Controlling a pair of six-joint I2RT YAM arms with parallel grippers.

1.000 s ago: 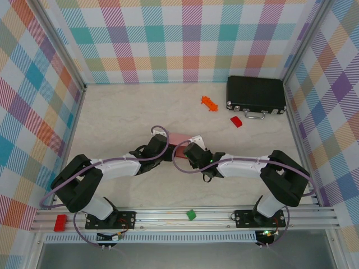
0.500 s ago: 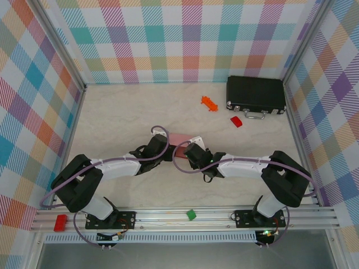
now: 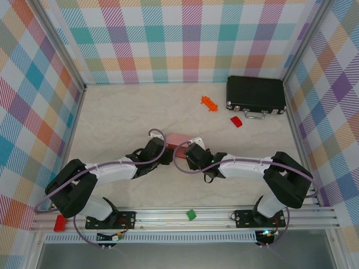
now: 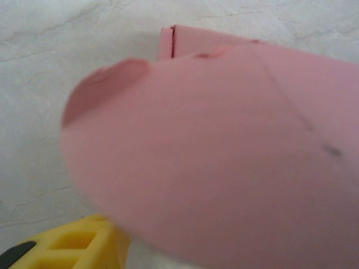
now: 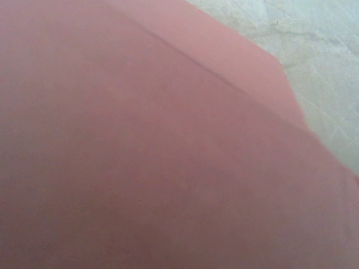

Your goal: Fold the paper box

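Two grippers flank the paper box [image 3: 178, 138], which lies near the middle of the table [image 3: 112, 117] with its long axis running left to right, the right end a little nearer to the arms. The left gripper [image 3: 163, 149] is at its left end and the right gripper [image 3: 187, 152] at its right end, but how wide the jaws stand I cannot tell, since the wrists cover them. From the left wrist the paper box [image 4: 224, 145] is blurred, close above one yellow finger [image 4: 78, 244], a rounded flap pointing left; from the right wrist the paper box [image 5: 140, 145] shows one crease.
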